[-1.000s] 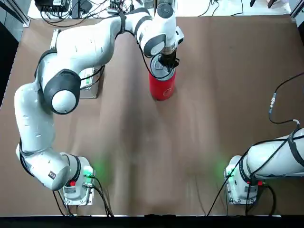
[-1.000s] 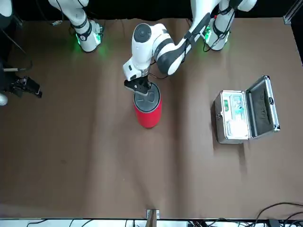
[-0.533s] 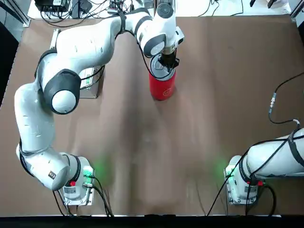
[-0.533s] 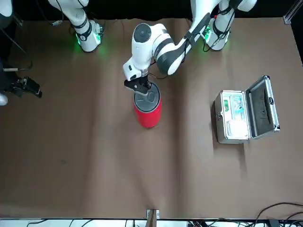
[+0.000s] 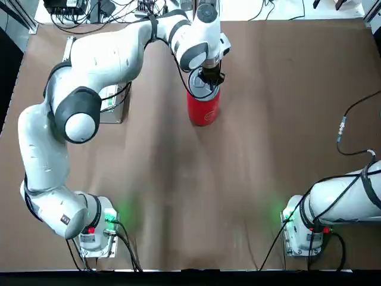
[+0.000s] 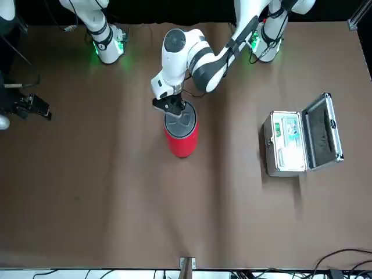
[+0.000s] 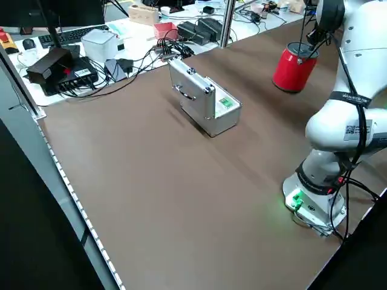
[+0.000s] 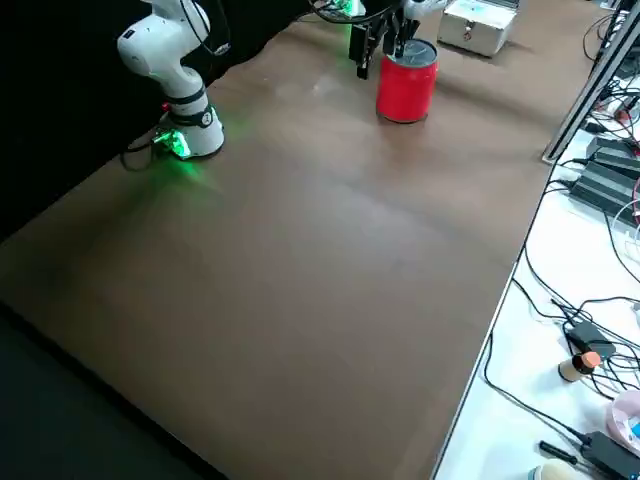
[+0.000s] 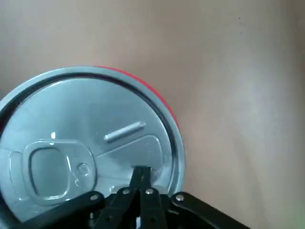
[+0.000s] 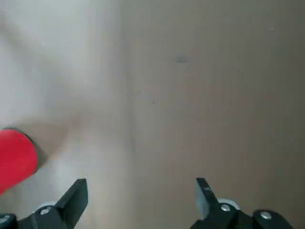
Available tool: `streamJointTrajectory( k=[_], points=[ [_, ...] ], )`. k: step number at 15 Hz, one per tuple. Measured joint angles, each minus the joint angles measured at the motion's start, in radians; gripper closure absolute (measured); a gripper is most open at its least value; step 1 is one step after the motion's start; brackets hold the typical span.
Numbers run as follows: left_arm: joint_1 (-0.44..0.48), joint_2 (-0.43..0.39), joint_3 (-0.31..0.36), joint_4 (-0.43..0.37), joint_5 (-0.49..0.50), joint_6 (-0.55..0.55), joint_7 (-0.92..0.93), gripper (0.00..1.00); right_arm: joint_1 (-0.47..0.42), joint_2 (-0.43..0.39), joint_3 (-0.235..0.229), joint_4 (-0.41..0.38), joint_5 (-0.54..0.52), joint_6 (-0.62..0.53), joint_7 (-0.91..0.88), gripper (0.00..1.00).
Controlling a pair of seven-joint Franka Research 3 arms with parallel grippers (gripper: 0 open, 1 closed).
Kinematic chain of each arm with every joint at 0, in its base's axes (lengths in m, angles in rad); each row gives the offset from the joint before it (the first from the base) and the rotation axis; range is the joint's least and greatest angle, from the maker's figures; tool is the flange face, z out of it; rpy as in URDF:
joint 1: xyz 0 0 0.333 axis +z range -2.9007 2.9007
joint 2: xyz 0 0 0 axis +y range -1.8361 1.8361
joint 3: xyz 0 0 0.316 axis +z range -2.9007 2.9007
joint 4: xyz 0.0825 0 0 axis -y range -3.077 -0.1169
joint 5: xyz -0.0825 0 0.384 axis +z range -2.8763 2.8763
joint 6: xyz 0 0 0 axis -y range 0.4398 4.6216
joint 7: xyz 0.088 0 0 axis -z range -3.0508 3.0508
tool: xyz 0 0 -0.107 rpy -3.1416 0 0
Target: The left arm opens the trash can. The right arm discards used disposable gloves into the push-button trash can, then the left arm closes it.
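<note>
Brown covering spreads over the table [image 5: 250, 137], the right gripper [image 10: 143, 205] off at the robot's right edge — its fingers spread. Farther out stands the red trash can [image 5: 203, 107], lid closed; the left arm [image 5: 101, 59] arches out and bends down, its gripper [image 9: 142, 174] over the lid, fingers pressed together — silver case [image 6: 299, 139] beyond, to its left.

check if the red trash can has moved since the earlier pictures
No, the red trash can has not moved; in the front view it keeps its place left of the open metal box.
</note>
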Motion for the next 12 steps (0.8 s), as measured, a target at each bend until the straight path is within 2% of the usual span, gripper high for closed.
streamJointTrajectory(
  k=[12],
  points=[
    [0.011,-0.003,0.000,0.007,0.000,-0.038,0.000,0.99,0.000,0.000,0.000,0.000,0.000,-0.003,0.000,0.01]
  ],
)
